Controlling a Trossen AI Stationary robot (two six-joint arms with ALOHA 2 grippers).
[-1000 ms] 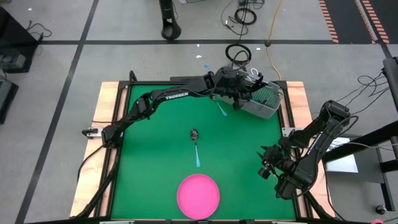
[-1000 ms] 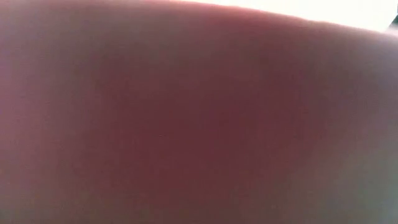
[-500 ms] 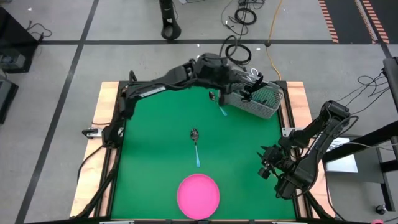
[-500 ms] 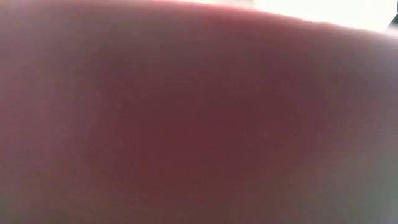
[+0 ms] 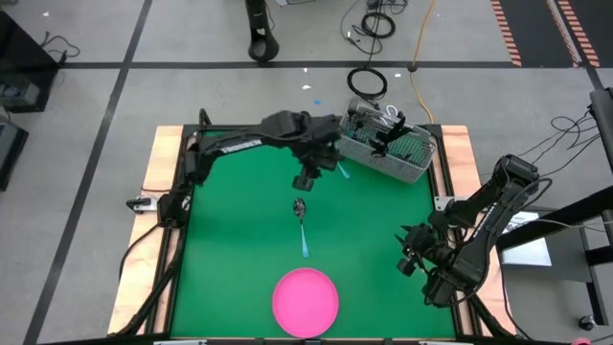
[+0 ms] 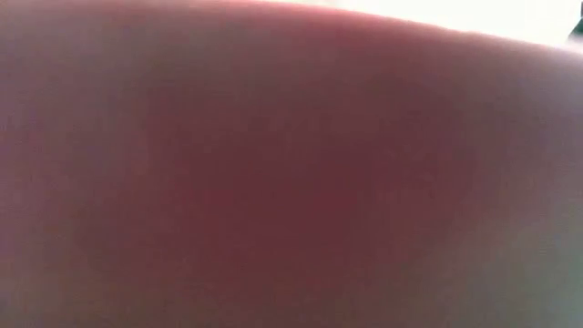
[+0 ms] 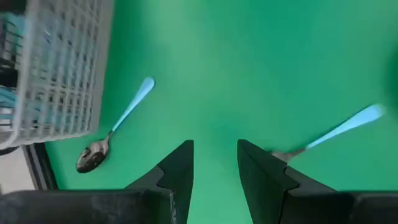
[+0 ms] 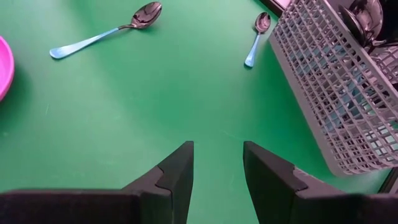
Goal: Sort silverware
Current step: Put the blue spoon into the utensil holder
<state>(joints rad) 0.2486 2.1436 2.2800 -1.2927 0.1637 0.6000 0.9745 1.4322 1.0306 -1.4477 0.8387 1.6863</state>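
Nearest you, at the table's front edge, sits the pink plate (image 5: 306,302) (it blocks the low view entirely, so you get nothing from there). Your right gripper (image 5: 410,257) waits raised at the right side of the green mat (image 5: 230,240), its fingers (image 8: 177,171) apart and holding nothing. Farther in, a long spoon (image 5: 301,222) lies mid-table with its dark bowl pointing away from you and its light-blue handle toward the plate. Just beyond it your left gripper (image 5: 306,179) hangs over the mat, fingers (image 7: 180,168) parted and empty. Beside the wire basket (image 5: 388,153) a small spoon (image 5: 340,170) lies on the mat, close to the basket wall. The rest of the silverware (image 5: 374,129) stands bunched in the basket at the far right corner.
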